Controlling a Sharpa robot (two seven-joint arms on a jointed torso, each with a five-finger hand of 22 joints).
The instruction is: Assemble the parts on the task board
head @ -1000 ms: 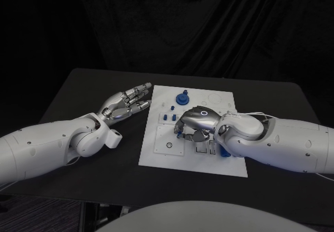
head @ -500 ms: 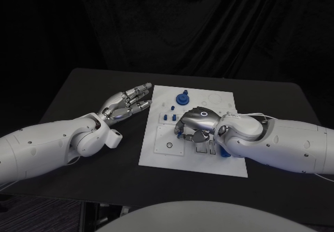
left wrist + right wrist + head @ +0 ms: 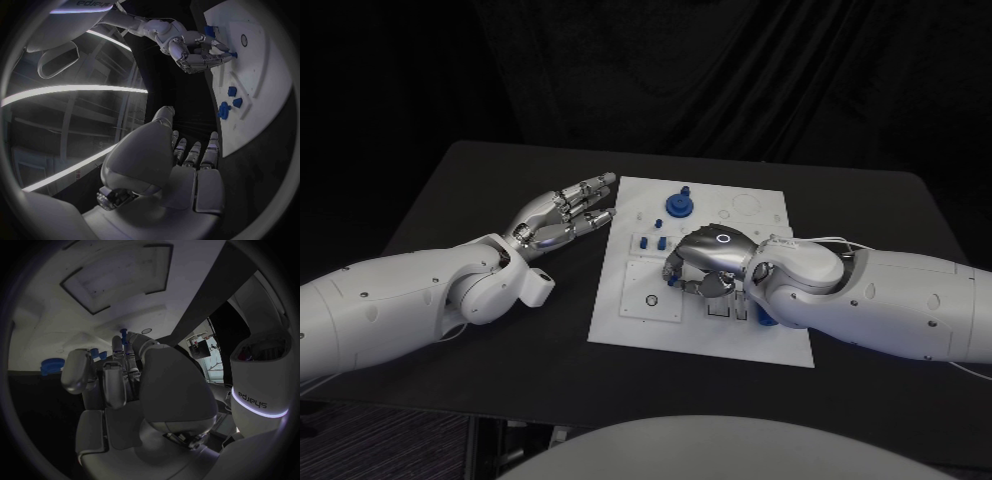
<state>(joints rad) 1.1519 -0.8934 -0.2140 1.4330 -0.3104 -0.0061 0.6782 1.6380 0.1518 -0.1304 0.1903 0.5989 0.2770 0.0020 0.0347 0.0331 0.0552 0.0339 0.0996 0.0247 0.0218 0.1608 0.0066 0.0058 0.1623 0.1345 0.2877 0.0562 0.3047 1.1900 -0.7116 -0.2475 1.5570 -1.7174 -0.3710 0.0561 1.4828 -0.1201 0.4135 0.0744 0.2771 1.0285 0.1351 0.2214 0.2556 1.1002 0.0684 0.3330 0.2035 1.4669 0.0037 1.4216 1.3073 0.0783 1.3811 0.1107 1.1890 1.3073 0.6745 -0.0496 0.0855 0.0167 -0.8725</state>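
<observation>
Task board (image 3: 625,325): white plate mid-worktop (image 3: 473,180), long axis running away from us.
Right robot hand (image 3: 704,262): curled over board centre, pinching a blue part (image 3: 232,53).
Left robot hand (image 3: 567,212): just beside board, spread, empty.
Blue knob (image 3: 678,204): upright, board's far end.

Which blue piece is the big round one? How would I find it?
Look at the white task board in the middle of the black table. Go to its far edge, away from the robot, past the right hand. The big round part stands there, wider and taller than the tiny blue parts lying nearer.
</observation>
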